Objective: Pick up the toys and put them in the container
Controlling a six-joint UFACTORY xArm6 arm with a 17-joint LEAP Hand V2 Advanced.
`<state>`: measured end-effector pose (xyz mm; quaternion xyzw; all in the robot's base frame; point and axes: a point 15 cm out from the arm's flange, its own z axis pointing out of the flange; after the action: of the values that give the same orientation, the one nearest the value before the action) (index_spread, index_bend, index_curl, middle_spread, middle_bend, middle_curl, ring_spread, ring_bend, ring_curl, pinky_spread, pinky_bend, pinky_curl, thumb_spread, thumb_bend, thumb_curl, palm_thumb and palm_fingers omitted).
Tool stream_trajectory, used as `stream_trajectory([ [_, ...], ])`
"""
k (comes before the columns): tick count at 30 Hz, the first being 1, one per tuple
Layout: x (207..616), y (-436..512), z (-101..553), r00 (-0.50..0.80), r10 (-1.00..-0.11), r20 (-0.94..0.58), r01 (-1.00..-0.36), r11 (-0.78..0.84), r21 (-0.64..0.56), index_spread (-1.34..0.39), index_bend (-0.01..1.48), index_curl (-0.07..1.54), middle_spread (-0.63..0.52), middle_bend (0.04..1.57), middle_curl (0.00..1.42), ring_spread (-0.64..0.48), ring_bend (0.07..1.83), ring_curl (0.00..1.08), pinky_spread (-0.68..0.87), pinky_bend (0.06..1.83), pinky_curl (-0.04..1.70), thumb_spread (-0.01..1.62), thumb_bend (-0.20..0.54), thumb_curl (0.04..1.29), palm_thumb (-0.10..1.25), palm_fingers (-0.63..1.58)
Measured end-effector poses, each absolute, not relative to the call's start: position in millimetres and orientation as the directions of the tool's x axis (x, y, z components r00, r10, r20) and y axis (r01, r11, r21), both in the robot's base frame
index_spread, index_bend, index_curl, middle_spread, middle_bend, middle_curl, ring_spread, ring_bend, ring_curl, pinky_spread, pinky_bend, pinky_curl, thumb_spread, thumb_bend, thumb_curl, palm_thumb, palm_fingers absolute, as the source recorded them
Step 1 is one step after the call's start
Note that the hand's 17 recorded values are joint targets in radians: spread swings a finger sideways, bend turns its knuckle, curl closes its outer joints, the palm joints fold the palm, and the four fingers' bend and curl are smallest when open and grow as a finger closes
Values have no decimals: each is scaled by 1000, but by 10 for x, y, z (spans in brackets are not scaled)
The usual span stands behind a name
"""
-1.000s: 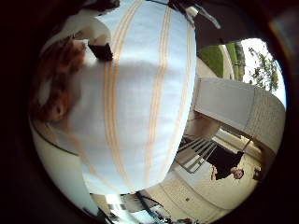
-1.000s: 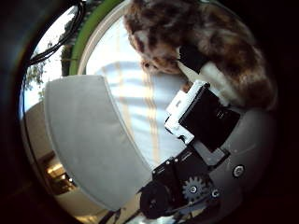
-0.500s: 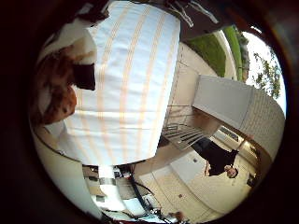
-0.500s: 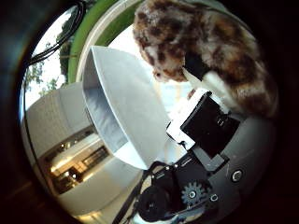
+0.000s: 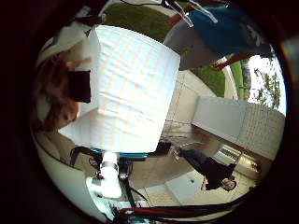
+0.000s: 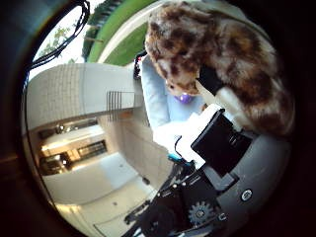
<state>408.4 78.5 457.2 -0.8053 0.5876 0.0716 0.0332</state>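
Toy [image 6: 222,64], a brown spotted plush, sits close against the palm of the hand [image 6: 222,163]; you see its fingers curled round the toy. Beyond the toy lies the white striped table [image 5: 131,93].

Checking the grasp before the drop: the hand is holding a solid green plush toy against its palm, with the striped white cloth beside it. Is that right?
Not quite. The plush toy is brown and cream with dark spots, not solid green; the thumb side palm view shows it best. The rest stands: the hand has it pressed close to the palm, and the striped white cloth lies beside it.
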Motion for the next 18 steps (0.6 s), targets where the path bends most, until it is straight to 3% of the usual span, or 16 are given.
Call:
stream_trajectory([
  [7, 4085, 1520, 4583, 376, -907, -189, -925, -380, -19, -1065, 919, 47, -223, 1270, 1059, -134, 1466, 853, 127, 1549, 869, 1190, -15, 618, 992, 838],
  [18, 4482, 2223, 4117, 376, -906, -195, -926, -375, -43, -1087, 992, -12, -220, 1275, 1063, -137, 1466, 858, 122, 1542, 895, 1186, -24, 622, 972, 831],
])
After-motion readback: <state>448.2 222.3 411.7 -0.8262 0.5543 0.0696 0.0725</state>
